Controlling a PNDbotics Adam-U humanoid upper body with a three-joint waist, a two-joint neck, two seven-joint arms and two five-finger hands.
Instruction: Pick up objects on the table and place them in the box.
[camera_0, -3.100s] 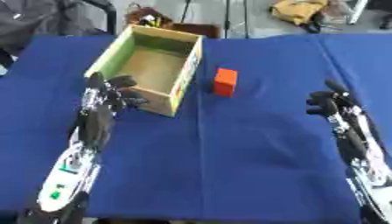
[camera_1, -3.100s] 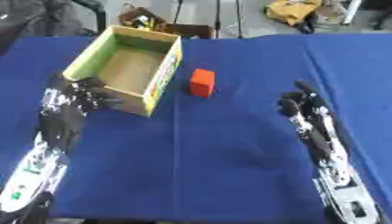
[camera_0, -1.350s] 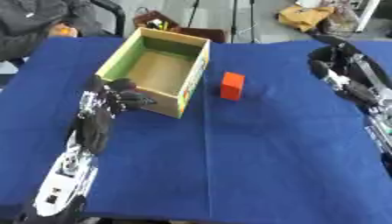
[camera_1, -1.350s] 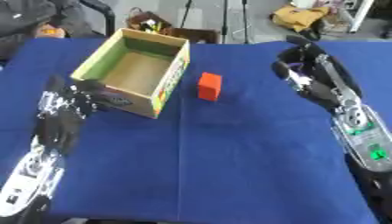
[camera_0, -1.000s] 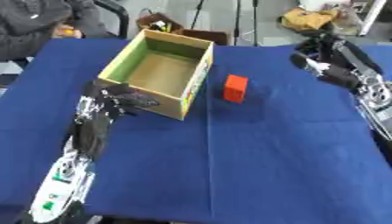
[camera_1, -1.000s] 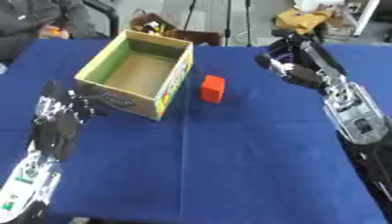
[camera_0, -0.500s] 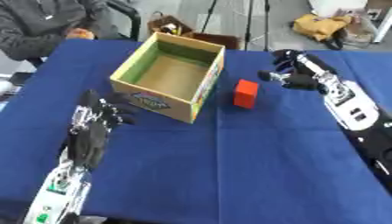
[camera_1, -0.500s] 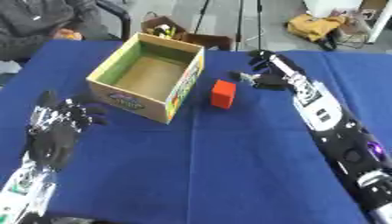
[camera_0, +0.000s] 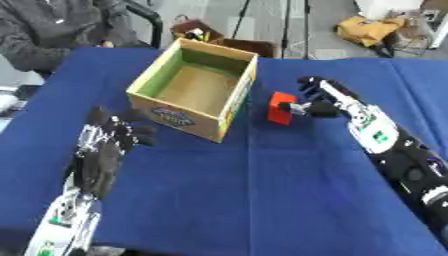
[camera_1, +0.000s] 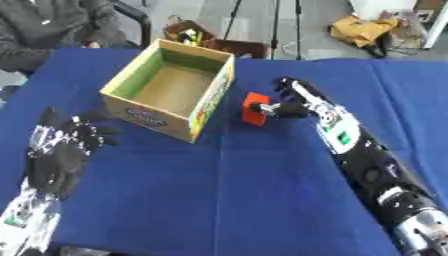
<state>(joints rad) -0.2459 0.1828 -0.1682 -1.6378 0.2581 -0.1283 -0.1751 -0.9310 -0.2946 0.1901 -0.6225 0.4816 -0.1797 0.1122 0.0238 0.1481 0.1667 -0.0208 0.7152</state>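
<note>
Since half a second ago, the right hand (camera_0: 320, 103) has been brought against the small red block (camera_0: 280, 107), fingers curled at its right side, beside the open cardboard box (camera_0: 196, 95) on blue cloth (camera_0: 262, 200). Left hand (camera_0: 105, 150) is spread, released.

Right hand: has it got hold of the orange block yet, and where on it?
The right hand is at the orange block, with the thumb in front of its near side. Whether the fingers actually close round it cannot be told. The left hand holds nothing.
</note>
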